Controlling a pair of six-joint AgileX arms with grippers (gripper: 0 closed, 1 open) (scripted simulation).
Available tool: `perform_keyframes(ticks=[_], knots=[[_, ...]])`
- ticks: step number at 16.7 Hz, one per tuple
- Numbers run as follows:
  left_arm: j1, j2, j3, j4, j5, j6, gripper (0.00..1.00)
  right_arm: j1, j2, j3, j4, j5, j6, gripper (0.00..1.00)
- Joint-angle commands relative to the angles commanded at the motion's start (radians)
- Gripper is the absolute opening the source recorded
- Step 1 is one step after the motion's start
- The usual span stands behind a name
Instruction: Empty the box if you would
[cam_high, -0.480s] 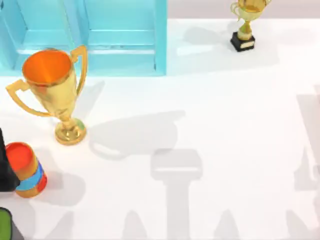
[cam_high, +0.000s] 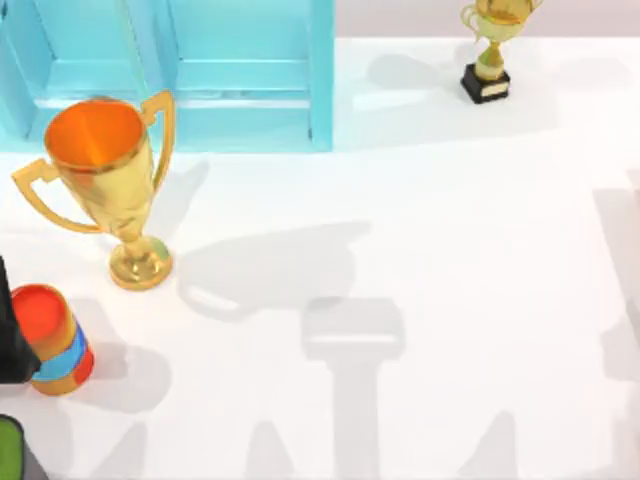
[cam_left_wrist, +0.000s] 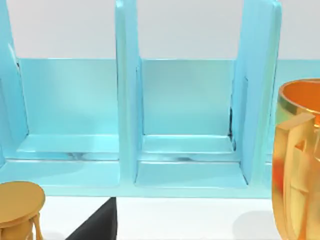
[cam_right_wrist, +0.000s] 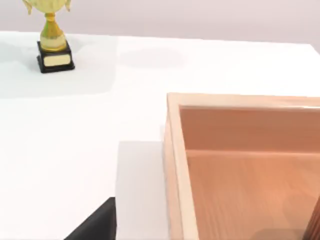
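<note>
overhead, a big gold trophy (cam_high: 105, 190) upright at the frame's left, just below a blue rack (cam_high: 240, 90) across the upper left. lower left, a tilted can (cam_high: 52, 340) with an orange top and blue band, touching a dark shape at the edge. small trophy on a black base (cam_high: 490, 50) at upper right, well apart on the white table (cam_high: 450, 250). right wrist view: wooden box (cam_right_wrist: 172, 165) at lower right of frame, a dark brown object inside at the frame's right edge. jaw state of both grippers: cannot tell.
</note>
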Motion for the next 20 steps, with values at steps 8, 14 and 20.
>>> perform_keyframes(ticks=[8,14,20], knots=[[0.000,0.000,0.000,0.000,0.000,0.000,1.00,-0.237,0.788,0.600,-0.567,-0.012,-0.260,1.00],[0.000,0.000,0.000,0.000,0.000,0.000,1.00,-0.402,1.291,0.993,-0.913,-0.005,-0.420,1.00],[0.000,0.000,0.000,0.000,0.000,0.000,1.00,-0.485,1.448,1.172,-1.032,0.013,-0.476,1.00]])
